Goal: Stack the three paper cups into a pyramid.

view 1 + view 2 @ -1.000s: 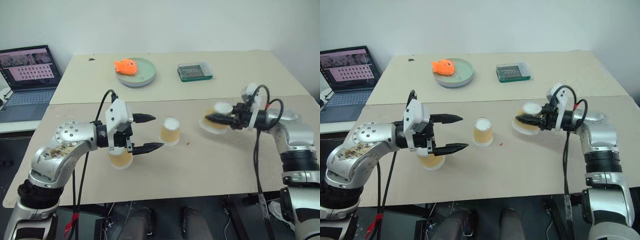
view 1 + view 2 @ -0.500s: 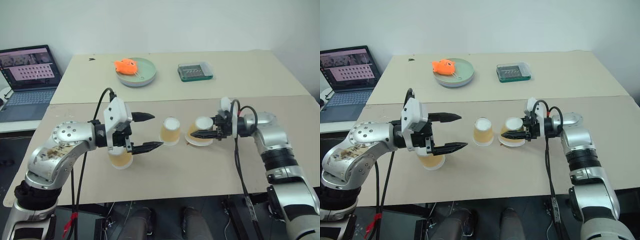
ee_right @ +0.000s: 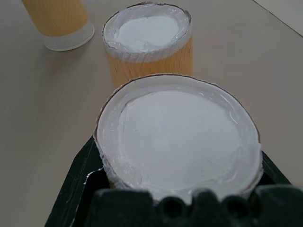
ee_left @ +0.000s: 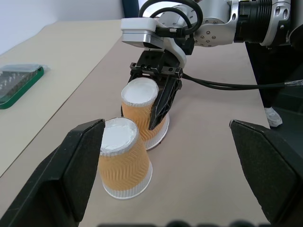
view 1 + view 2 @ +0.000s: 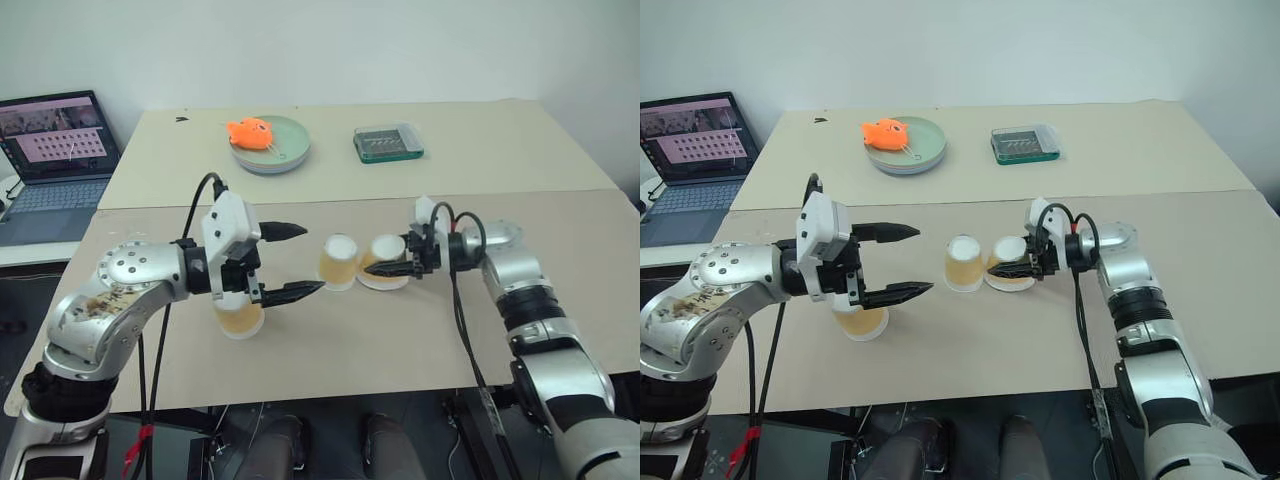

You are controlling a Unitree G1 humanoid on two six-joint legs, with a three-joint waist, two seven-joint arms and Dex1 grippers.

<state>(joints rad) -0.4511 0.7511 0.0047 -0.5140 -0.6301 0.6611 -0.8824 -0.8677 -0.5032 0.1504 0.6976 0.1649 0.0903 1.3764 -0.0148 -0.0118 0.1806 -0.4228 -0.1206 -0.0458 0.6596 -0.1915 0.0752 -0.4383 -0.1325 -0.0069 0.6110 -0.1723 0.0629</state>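
Reaching across from the left, the left arm is bent at the elbow, and its end effector (image 5: 290,261) hangs above the tabletop (image 5: 330,340) with its two black fingers spread wide and holding nothing. It points toward the middle of the scene. Below its wrist stands the left cup (image 5: 241,317), upside down and not touched. The middle cup (image 5: 339,262) is also upside down, just past the tips of the open fingers. Just beside it, almost touching, is the right cup (image 5: 384,259), again upside down, with its rim on or just above the surface. The right end effector (image 5: 1012,261) is closed on this cup; one black finger lies along its near side. The right arm comes in from the right, forearm nearly level, pointing left.

The tabletop is beige and has a seam running across it. On the far part are a green plate (image 5: 285,152) with an orange plush toy (image 5: 250,131) on it and a green tray (image 5: 388,143) with a clear lid. A laptop (image 5: 55,160) stands open at the far left. The wall behind is white.

All three cups have tan-orange sides with a wavy pattern, white flat bottoms facing up and white rims.
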